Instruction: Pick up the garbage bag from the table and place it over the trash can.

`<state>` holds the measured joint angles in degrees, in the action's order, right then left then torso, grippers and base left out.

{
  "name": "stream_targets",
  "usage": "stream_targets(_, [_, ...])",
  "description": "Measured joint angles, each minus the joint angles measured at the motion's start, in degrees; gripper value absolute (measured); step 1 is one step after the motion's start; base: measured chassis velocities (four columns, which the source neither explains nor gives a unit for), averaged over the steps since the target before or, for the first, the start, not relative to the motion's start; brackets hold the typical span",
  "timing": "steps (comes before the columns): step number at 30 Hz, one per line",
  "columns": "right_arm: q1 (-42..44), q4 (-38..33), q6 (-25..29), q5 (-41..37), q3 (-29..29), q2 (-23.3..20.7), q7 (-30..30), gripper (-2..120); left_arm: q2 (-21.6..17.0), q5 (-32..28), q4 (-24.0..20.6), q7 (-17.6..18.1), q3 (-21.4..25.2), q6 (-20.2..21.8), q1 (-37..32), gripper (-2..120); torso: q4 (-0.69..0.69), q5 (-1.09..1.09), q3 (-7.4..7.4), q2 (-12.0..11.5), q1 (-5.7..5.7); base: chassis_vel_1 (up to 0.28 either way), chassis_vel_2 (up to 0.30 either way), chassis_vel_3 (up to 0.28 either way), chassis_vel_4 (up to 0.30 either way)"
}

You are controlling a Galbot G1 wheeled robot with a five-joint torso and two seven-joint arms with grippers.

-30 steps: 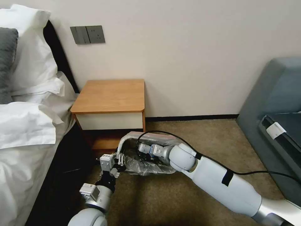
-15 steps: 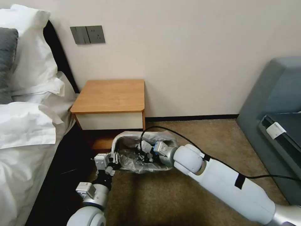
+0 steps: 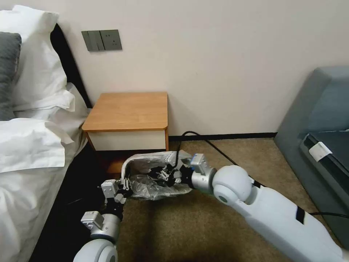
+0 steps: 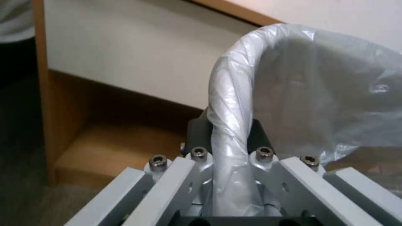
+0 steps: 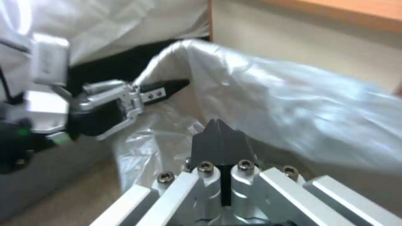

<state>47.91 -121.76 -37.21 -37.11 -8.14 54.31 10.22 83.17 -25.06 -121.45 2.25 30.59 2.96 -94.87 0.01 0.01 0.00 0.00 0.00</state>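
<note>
While the crinkled translucent grey plastic garbage bag lies draped over the small bin's rolled rim on the carpet, both tools are at it. The left tool sits at the bin's near-left corner, its two dark fingers closed on the film-wrapped rim, which runs up between them. The right tool reaches in from the opposite side and sits over the bag's mouth, its dark fingertips pressed together with only a thin slit between them; whether any film is caught between them cannot be told. From the right wrist, the left tool shows farther off, pinching the bag's edge. Just beyond both tools stands the small wooden worktop with an orange-brown square top and white drawer front, with a white-sheeted bed beside the left tool.
</note>
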Motion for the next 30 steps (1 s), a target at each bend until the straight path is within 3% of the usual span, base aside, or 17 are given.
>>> stream_targets(7, [9.0, -4.9, 3.0, 2.3, 9.5, -1.6, 0.0, 0, -0.1, -2.6, -0.5, 1.8, 0.7, 3.5, -0.2, 5, -0.02, -0.01, 0.00, 0.0, 0.00, 0.000, 0.000, 0.000, 0.000])
stream_targets(9, [16.6, -6.6, 10.1, 8.3, 15.7, 0.1, -3.9, 9, -0.4, -3.7, -0.9, 2.6, 1.2, 6.9, -0.8, 5, 0.00, -0.01, 0.00, 0.0, 0.00, 0.000, 0.000, 0.000, 0.000])
stream_targets(10, [16.6, -6.6, 10.1, 8.3, 15.7, 0.1, -3.9, 9, -0.4, -3.7, -0.9, 2.6, 1.2, 6.9, -0.8, 5, 0.00, -0.01, 0.00, 0.0, 0.00, 0.000, 0.000, 0.000, 0.000])
stream_targets(12, [23.0, -6.8, 15.4, 13.9, 19.1, 3.1, -6.4, 18, -1.0, -4.8, -1.1, 3.4, 1.2, 9.5, -1.2, 5, 0.00, 0.01, 0.00, 0.0, 0.00, 0.000, 0.000, 0.000, 0.000])
stream_targets(18, [35.2, -6.6, 24.7, 26.6, 25.5, 10.0, -6.8, 35, -2.0, -5.1, -1.2, 4.9, -0.1, 12.1, -1.6, 5, -0.02, 0.00, -0.01, 0.0, 0.00, 0.000, 0.000, 0.000, 0.000])
stream_targets(20, [40.8, -6.6, 29.1, 32.1, 28.5, 14.0, -6.9, 47, -2.3, -4.9, -1.0, 6.4, -1.6, 13.2, -1.9, 5, -0.01, -0.01, -0.01, 0.0, 0.00, 0.000, 0.000, 0.000, 0.000])
stream_targets(24, [45.7, -6.3, 33.5, 35.3, 30.9, 17.7, -7.4, 62, -2.3, -4.5, -1.1, 10.0, -3.9, 15.9, -2.5, 5, -0.01, -0.02, -0.01, 0.0, 0.00, 0.000, 0.000, 0.000, 0.000])
stream_targets(30, [48.5, -5.5, 37.7, 37.0, 33.2, 19.8, -7.7, 80, -2.4, -3.0, -1.3, 10.9, -4.9, 17.4, -3.9, 5, 0.00, -0.01, 0.00, 0.0, 0.00, 0.000, 0.000, 0.000, 0.000])
